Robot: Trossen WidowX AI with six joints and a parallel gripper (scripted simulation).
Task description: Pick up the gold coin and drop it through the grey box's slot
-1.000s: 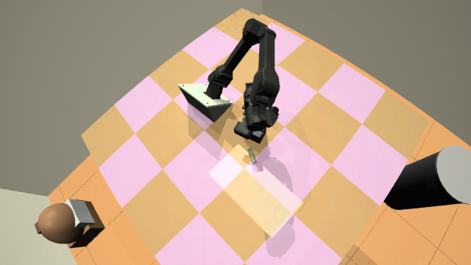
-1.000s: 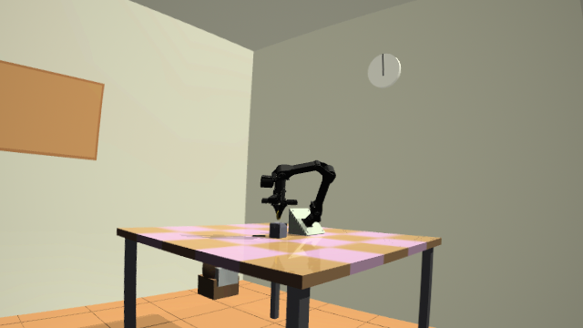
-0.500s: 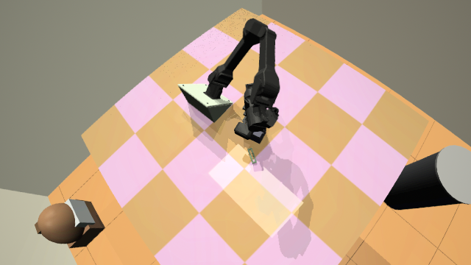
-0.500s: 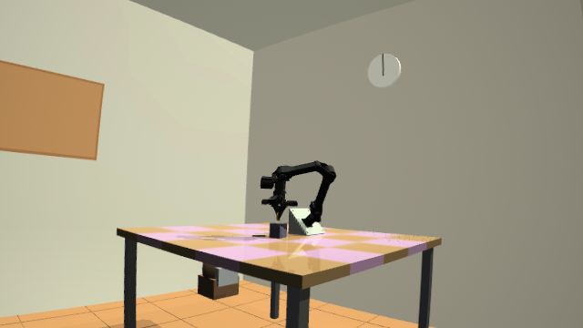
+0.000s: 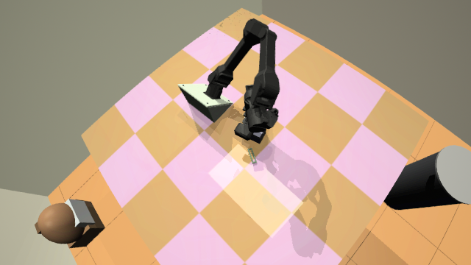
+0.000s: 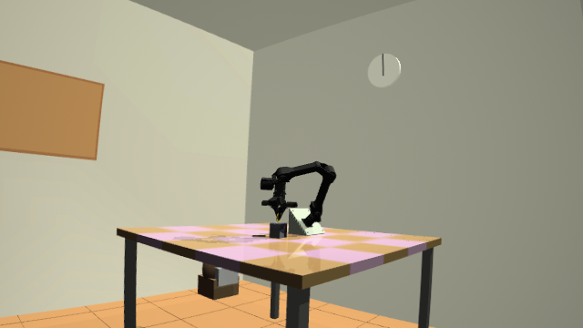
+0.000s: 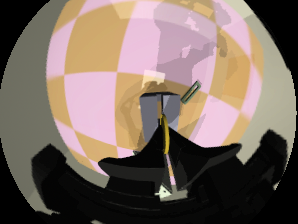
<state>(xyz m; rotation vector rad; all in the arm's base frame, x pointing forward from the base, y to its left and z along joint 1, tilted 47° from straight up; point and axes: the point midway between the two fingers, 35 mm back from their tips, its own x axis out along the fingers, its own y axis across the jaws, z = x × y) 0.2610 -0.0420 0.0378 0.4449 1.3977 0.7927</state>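
Coin [image 7: 164, 137], gold, thin: being gripped edge-on by the end effector [image 7: 168, 175] directly above the grey box [image 7: 158, 113], so its edge is being lined up with the lid slot; dark-green holder [image 5: 252, 155] is lying vacated on the counter [image 5: 368, 162].
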